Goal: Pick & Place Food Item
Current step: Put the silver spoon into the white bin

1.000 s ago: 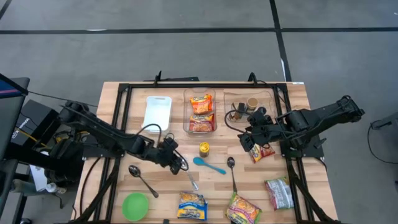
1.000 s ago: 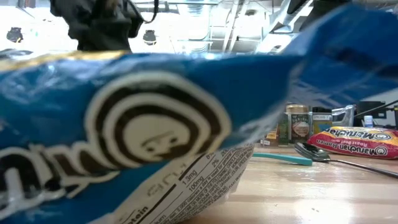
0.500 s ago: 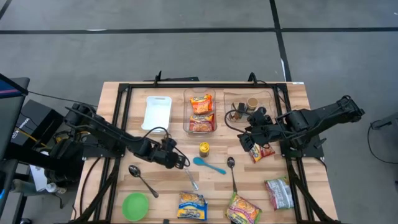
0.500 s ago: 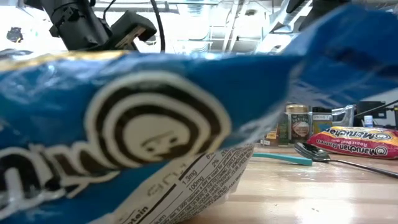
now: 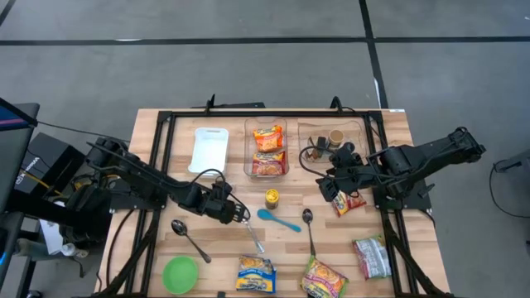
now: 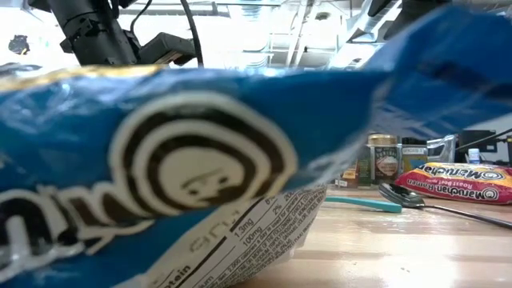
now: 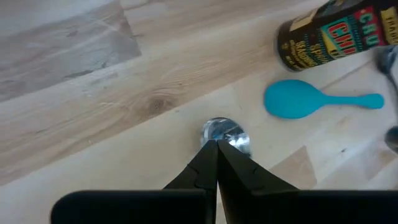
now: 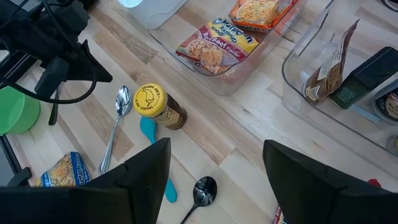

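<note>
table (image 5: 397, 132): pale wood planks showing grain, with a black metal frame sitting on top
spice jar (image 5: 271, 198): the landmark; small dark cylinder with a yellow lid, standing mid-table
left gripper (image 5: 242, 217): hovering just left of the jar, dark fingers pressing together, nothing between them; tips (image 7: 217, 149) sitting over the bowl of a shiny metal spoon (image 7: 225, 133)
teal spoon (image 5: 277, 219): smooth matte plastic with a rounded bowl, lying just below the jar
clear bin (image 5: 266, 150): transparent plastic, sitting just above the jar and holding two crinkly orange-red ramen packs (image 8: 214, 48)
right gripper (image 5: 330, 184): hanging right of the jar, fingers spreading wide with nothing in them; red ramen packet (image 5: 349, 202) lying beneath it on the wood
blue ramen packet (image 5: 255, 274): glossy wrinkled foil, lying well below the jar at the table edge and filling the low view (image 6: 200, 160)
green bowl (image 5: 180, 274): round plastic, sitting down-left of the jar
</note>
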You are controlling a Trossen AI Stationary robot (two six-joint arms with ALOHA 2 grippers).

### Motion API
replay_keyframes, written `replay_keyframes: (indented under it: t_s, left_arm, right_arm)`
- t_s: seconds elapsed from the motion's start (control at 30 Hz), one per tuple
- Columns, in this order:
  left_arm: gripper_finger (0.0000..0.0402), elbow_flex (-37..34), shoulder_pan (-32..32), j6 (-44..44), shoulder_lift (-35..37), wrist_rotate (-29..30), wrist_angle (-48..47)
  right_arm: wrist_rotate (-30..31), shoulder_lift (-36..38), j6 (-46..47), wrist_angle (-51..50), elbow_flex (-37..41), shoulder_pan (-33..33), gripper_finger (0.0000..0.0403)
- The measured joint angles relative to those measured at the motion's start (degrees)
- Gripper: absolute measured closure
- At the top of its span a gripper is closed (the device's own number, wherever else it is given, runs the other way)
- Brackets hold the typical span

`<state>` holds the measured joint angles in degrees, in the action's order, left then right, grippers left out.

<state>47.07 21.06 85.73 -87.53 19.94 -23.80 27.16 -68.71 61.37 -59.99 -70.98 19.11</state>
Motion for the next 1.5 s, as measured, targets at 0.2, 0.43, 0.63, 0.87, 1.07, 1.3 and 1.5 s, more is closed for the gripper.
replay_keyframes:
  t_s: [0.2, 0.43, 0.63, 0.87, 1.07, 1.3, 1.5]
  left_arm:
    - [0.0368, 0.00, 0.02, -0.20, 0.00, -0.39, -1.03]
    - [0.0314, 0.00, -0.18, -3.87, 0.00, -0.41, -1.08]
    - [0.0300, 0.00, -1.45, -7.47, 0.00, -0.46, -1.08]
    - [0.0298, 0.00, -2.88, -10.51, -0.01, -2.32, -1.03]
    - [0.0292, 0.01, -2.93, -10.53, -1.68, -3.26, 0.28]
    - [0.0280, -0.04, -2.93, -10.51, -4.75, -4.33, 2.03]
    - [0.0268, -0.04, -2.93, -10.52, -4.85, -4.87, 2.50]
  right_arm:
    - [0.00, 0.00, -0.34, 0.58, 0.00, 0.00, 0.0153]
    - [0.00, 0.00, -0.45, 0.58, 0.00, 0.00, 0.0153]
    - [0.00, 0.00, -0.43, 0.58, 0.00, 0.00, 0.0153]
    - [0.00, 0.00, -0.38, 0.58, 0.00, 0.00, 0.0153]
    - [0.00, 0.02, -0.38, 0.59, 0.00, 0.00, 0.0153]
    - [-0.02, 0.04, -0.40, 0.71, 0.00, 0.02, 0.0153]
    - [-0.02, 0.04, -0.40, 0.73, 0.00, 0.04, 0.0153]
